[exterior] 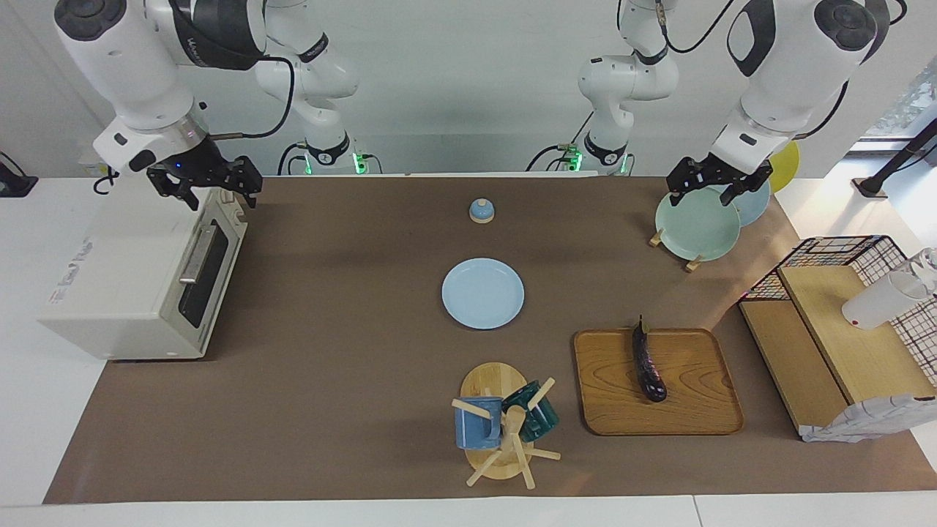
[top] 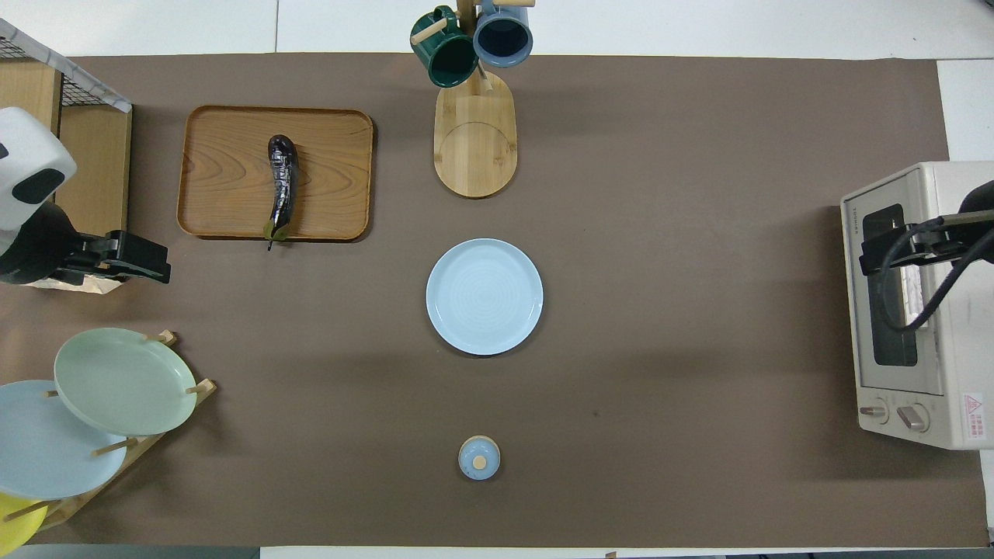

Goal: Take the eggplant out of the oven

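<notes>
The dark purple eggplant (exterior: 648, 364) lies on a wooden tray (exterior: 695, 399) toward the left arm's end of the table; it also shows in the overhead view (top: 283, 184). The off-white oven (exterior: 124, 271) stands at the right arm's end with its glass door closed. My right gripper (exterior: 212, 192) is open and empty, up over the oven's top front edge, and shows in the overhead view (top: 885, 256). My left gripper (exterior: 706, 192) is open and empty, up over the plate rack, well apart from the eggplant.
A pale blue plate (exterior: 482, 293) lies mid-table, with a small blue lidded pot (exterior: 482, 211) nearer the robots. A mug tree (exterior: 505, 424) with two mugs stands beside the tray. A plate rack (exterior: 695, 223) and a wire-and-wood shelf (exterior: 842, 329) occupy the left arm's end.
</notes>
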Tool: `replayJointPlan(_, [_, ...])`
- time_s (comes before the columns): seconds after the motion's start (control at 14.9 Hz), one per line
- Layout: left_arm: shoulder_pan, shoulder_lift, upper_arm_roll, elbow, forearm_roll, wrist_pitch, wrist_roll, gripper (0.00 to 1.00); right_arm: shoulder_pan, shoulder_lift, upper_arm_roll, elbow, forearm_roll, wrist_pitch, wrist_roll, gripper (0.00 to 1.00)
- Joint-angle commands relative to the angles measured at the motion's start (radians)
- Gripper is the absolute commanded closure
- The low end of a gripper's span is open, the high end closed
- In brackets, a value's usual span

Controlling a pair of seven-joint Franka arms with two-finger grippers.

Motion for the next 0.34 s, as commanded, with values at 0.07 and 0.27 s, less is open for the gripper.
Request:
replayJointPlan(0.07, [-0.009, -0.001, 0.008, 0.017, 0.016, 0.027, -0.014, 0.0, -0.012, 0.013, 0.006, 0.015, 0.028, 0.009, 0.013, 0.0])
replayJointPlan(0.27, [-0.008, -0.002, 0.008, 0.014, 0.016, 0.028, -0.015, 0.0, -0.012, 0.011, 0.006, 0.015, 0.027, 0.012, 0.013, 0.0])
